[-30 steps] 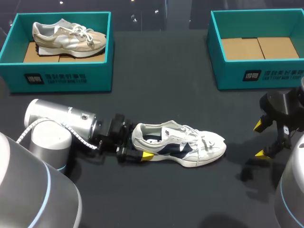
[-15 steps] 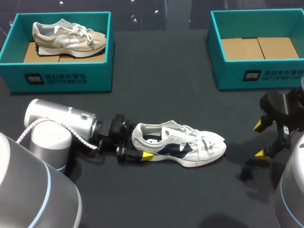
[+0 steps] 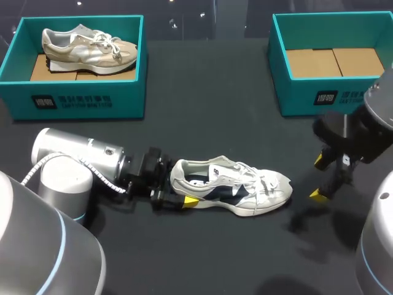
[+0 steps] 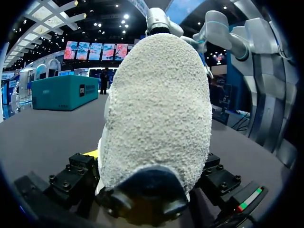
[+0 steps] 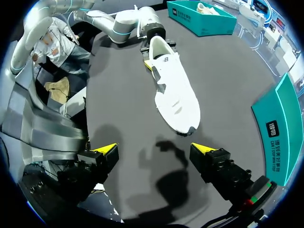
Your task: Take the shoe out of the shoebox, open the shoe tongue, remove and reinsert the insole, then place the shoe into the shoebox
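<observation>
left hand (image 3: 178,189) on shoe (image 3: 245,187) heel, black tabletop (image 3: 209,92)

Dark charcoal table (image 3: 209,92), matte and plain, fills the head view from 12 to 6 o'clock. Light comes from above and is fairly even. It leaves a soft shadow (image 3: 299,220) on the tabletop at 4 o'clock and a fainter shadow (image 3: 126,206) at 8 o'clock. In the right wrist view the same surface looks mid-grey, with a blotchy shadow (image 5: 171,185) on it. In the left wrist view the tabletop is smooth grey with a slight sheen.
</observation>
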Robot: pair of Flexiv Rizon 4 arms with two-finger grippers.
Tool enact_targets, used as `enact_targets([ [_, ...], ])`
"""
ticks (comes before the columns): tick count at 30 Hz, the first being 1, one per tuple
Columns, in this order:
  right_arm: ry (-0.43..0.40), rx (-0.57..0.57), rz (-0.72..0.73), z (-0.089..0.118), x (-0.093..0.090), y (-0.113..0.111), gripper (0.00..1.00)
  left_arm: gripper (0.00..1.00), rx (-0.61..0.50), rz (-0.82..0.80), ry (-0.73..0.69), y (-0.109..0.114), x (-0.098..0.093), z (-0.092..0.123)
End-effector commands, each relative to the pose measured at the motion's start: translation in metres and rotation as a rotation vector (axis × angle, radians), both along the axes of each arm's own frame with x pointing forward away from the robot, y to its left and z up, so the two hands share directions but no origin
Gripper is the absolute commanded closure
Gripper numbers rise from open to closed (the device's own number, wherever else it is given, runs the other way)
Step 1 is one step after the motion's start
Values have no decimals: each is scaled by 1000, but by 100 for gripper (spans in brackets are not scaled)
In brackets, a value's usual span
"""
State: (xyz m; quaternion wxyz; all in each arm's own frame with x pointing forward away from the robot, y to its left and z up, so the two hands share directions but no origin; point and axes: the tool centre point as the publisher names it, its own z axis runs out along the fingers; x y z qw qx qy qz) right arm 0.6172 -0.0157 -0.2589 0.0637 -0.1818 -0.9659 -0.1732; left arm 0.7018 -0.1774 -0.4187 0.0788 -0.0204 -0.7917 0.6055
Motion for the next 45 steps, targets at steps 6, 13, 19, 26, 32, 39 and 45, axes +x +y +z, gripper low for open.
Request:
enact_targets([
  [6, 46, -72, -171, 14, 5, 42, 0, 100, 1, 0, 0, -2, 0, -1],
  [13, 89, -107, -337, 21, 9, 68, 0, 100, 1, 0, 0, -2, 0, -1],
  [19, 126, -144, -445, 20, 13, 92, 0, 100, 1, 0, 0, -2, 0, -1],
  [26, 181, -208, -549, 29, 18, 123, 0, 100, 1, 0, 0, -2, 0, -1],
  [32, 182, -239, -534, 32, 22, 134, 0, 100, 1, 0, 0, -2, 0, -1],
  [39, 182, -239, -534, 32, 22, 134, 0, 100, 1, 0, 0, -2, 0, -1],
  [45, 178, -293, -602, 29, 27, 156, 0, 100, 1, 0, 0, -2, 0, -1],
])
